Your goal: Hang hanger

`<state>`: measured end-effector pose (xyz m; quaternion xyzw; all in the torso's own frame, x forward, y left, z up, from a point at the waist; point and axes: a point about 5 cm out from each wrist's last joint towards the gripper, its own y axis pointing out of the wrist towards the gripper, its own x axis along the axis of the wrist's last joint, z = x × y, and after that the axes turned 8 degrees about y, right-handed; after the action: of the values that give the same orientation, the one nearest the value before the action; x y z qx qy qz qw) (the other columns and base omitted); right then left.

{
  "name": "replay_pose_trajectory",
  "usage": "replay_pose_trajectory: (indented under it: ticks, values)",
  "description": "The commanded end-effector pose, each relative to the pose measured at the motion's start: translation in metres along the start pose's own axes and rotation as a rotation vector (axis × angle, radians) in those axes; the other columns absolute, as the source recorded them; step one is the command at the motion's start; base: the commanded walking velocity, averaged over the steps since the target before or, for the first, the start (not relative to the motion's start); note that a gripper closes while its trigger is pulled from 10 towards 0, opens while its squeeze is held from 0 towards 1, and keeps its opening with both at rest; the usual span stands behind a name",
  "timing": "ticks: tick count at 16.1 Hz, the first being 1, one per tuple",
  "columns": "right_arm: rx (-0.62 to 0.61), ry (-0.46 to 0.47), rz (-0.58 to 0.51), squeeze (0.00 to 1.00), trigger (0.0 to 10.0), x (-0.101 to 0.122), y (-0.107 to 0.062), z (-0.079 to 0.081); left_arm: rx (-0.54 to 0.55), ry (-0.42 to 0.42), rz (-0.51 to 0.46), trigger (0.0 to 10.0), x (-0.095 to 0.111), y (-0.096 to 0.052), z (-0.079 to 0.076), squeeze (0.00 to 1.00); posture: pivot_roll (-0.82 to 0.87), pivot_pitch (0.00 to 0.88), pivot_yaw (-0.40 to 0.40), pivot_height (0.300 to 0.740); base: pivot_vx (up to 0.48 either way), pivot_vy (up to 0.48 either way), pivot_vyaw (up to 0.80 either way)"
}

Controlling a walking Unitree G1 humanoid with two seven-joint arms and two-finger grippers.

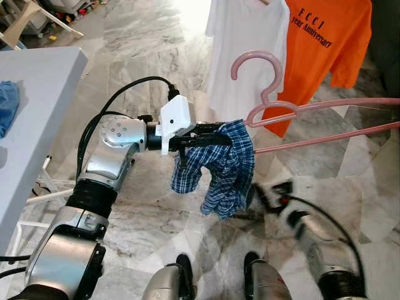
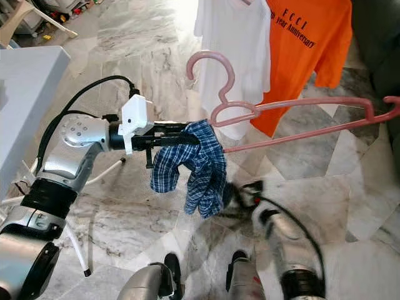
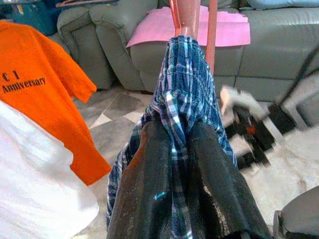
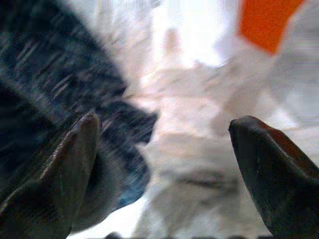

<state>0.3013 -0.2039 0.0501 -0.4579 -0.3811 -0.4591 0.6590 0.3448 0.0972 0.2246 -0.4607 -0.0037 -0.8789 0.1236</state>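
A pink hanger (image 1: 331,105) is held level in mid-air, hook (image 1: 270,65) upward, its long arms reaching to the right. A blue plaid cloth (image 1: 228,172) is draped over its left end and hangs down. My left gripper (image 1: 224,134) is shut on that cloth-covered end; in the left wrist view the fingers (image 3: 149,184) pinch the plaid, with the pink hanger (image 3: 184,17) rising beyond. My right gripper (image 1: 275,190) is low, below the cloth, blurred by motion. In the right wrist view its fingers (image 4: 75,149) stand wide apart, holding nothing.
A white shirt (image 1: 240,56) and an orange T-shirt (image 1: 325,44) hang just behind the hanger. A grey table (image 1: 37,81) with a blue cloth (image 1: 7,106) stands at left. A grey sofa (image 3: 279,45) with a pink sheet (image 3: 154,30) lies to the right. Marble floor (image 1: 137,56) below.
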Motion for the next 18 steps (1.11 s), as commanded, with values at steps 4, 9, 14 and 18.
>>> replay_pose_trajectory:
  ticks: [4, 9, 14, 18]
  values:
    - [0.087, 0.027, 0.023, 0.00, 10.0, -0.011, -0.016, 0.004, 0.013, 0.010, 0.020, 0.0, -0.001, -0.007, 0.000, 0.00, -0.13, 0.290, 0.114, 0.740, 0.000, 0.000, 0.00]
    - [0.212, 0.049, 0.070, 0.00, 10.0, -0.021, -0.027, 0.018, 0.013, 0.012, 0.010, 0.0, 0.002, -0.004, 0.001, 0.00, -0.14, 0.292, 0.112, 0.740, 0.000, 0.000, 0.00]
    - [0.154, 0.059, 0.098, 0.00, 10.0, -0.023, -0.026, 0.005, 0.007, -0.004, -0.043, 0.0, 0.012, -0.004, 0.003, 0.00, -0.13, 0.294, 0.111, 0.740, 0.000, 0.000, 0.00]
    - [0.089, 0.125, 0.193, 0.00, 10.0, -0.047, -0.019, -0.002, 0.011, -0.019, -0.133, 0.0, 0.034, -0.003, 0.010, 0.00, -0.12, 0.294, 0.106, 0.740, 0.000, 0.000, 0.00]
